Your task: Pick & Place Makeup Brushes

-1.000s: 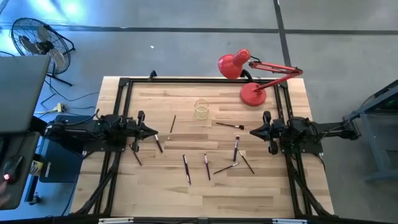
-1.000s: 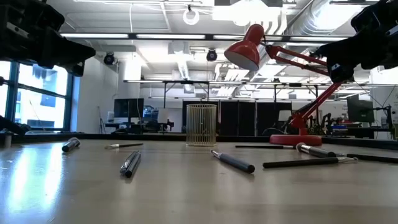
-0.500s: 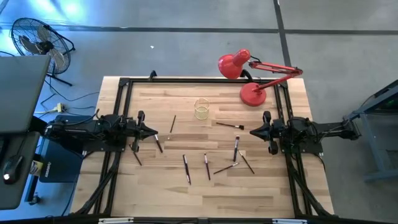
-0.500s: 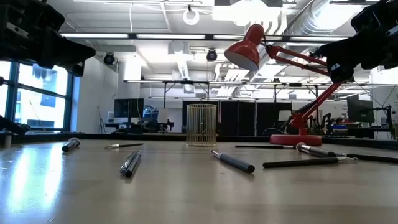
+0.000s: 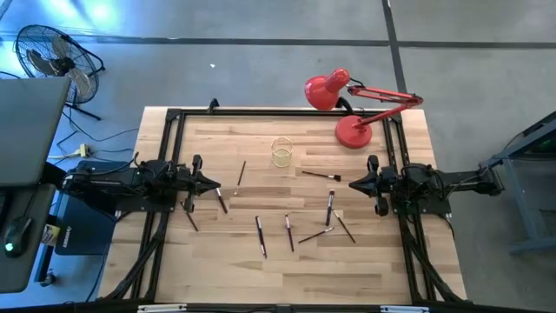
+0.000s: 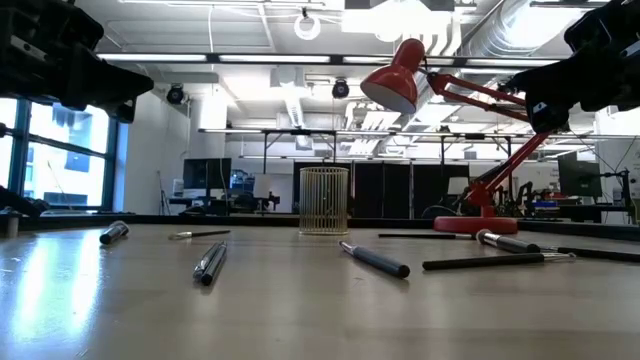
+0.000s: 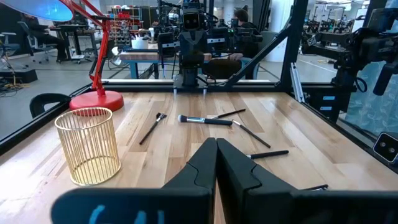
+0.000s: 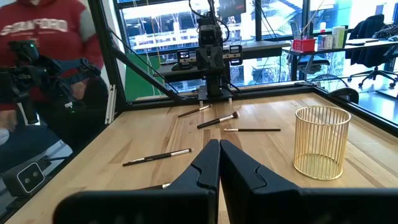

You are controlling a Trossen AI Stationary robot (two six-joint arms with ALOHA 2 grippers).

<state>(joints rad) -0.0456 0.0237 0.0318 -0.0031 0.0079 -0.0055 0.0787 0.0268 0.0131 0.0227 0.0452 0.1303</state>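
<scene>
**Wooden tabletop, brushes loose, both tools closed and empty**

Your wooden tabletop (image 5: 261, 269) sits on a grey floor, framed by black rails. The makeup brushes (image 5: 289, 232) lie flat and scattered across its middle and near half: one just beside the cup toward the left arm (image 5: 242, 172), one short of the lamp base (image 5: 321, 176), two by the left tool (image 5: 221, 202), two side by side in the centre (image 5: 260, 236), and a cluster of three near the right tool (image 5: 331, 209). None is in the cup.

The gold wire cup (image 5: 281, 152) stands upright toward the far edge, apart from every brush. A red desk lamp (image 5: 352, 130) stands at the far right corner.

Your left tool (image 5: 216, 184) hangs above the left side, fingers pressed together, holding nothing. Your right tool (image 5: 352, 183) faces it from the right side, likewise pinched closed and empty.

A fan (image 5: 48, 54) stands on the floor off the far left corner. A person in a red top (image 8: 43, 37) stands beyond the near edge.
</scene>
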